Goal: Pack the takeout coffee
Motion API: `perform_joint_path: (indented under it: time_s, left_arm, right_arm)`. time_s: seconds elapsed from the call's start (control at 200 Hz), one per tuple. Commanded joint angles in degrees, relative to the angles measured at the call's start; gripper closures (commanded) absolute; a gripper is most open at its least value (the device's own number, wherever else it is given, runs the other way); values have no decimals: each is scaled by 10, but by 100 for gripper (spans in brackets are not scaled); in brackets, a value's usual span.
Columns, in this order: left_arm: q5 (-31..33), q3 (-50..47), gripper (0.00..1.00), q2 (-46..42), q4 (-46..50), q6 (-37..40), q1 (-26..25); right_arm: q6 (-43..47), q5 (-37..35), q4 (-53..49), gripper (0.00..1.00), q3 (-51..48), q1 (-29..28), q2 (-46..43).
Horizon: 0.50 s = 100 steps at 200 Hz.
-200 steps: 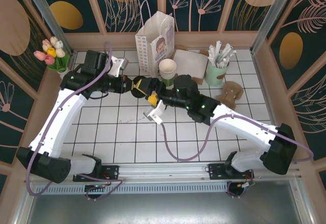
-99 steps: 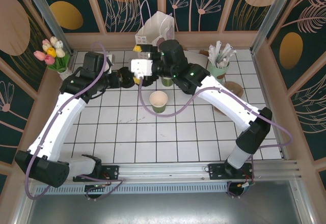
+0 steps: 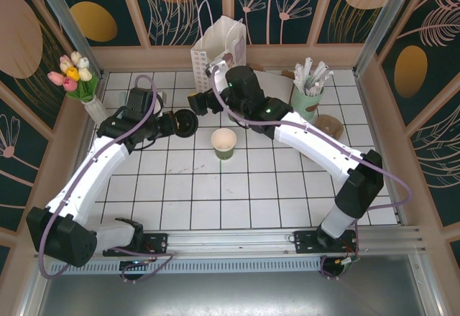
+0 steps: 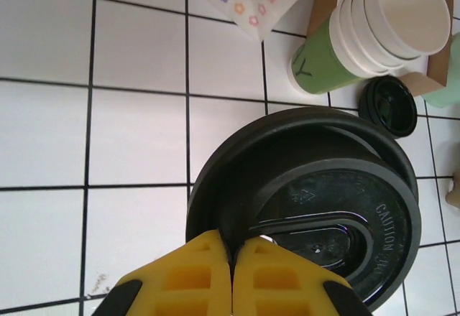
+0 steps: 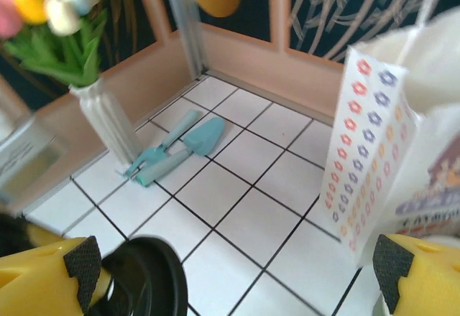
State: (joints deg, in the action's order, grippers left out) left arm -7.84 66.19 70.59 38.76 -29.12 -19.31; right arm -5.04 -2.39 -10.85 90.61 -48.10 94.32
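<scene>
Around the tiled table (image 3: 187, 187) (white) stand floral walls (image 3: 302, 7).

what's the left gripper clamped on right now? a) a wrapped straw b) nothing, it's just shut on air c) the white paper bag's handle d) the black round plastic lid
D: in the left wrist view the left gripper is pinched shut on the rim of the black round plastic lid.

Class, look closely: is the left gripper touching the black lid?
Touching. The left wrist view shows the left gripper with its yellow fingers closed on the near rim of the black lid, pinching it between them.
</scene>
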Motion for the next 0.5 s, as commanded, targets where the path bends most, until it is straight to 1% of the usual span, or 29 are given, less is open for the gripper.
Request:
perform_joint_path:
  time_s: [0.0, 0.095, 0.19, 0.315, 0.41, 0.495]
  left_arm:
    - [-37, -37, 100, -35, -54, -46, -7]
    - [-42, -57, 100, -41, -76, -80, -21]
    - [-12, -51, 100, -37, -52, -93, -45]
    - [9, -49, 100, -36, -25, -106, -63]
    - [-6, -61, 100, -36, -41, -126, -74]
    - [-25, -77, 100, -31, -78, -152, -88]
  right_arm:
    - [-186, -71, 10, 1, -27, 2, -13]
    - [-254, -75, 44, 1, -69, 8, -26]
    - [-303, -76, 62, 1, -110, 12, -43]
    - [-318, -75, 54, 2, -157, 22, -77]
    - [-311, -41, 33, 4, -183, 46, -106]
    - [-310, 26, 28, 4, -207, 86, -134]
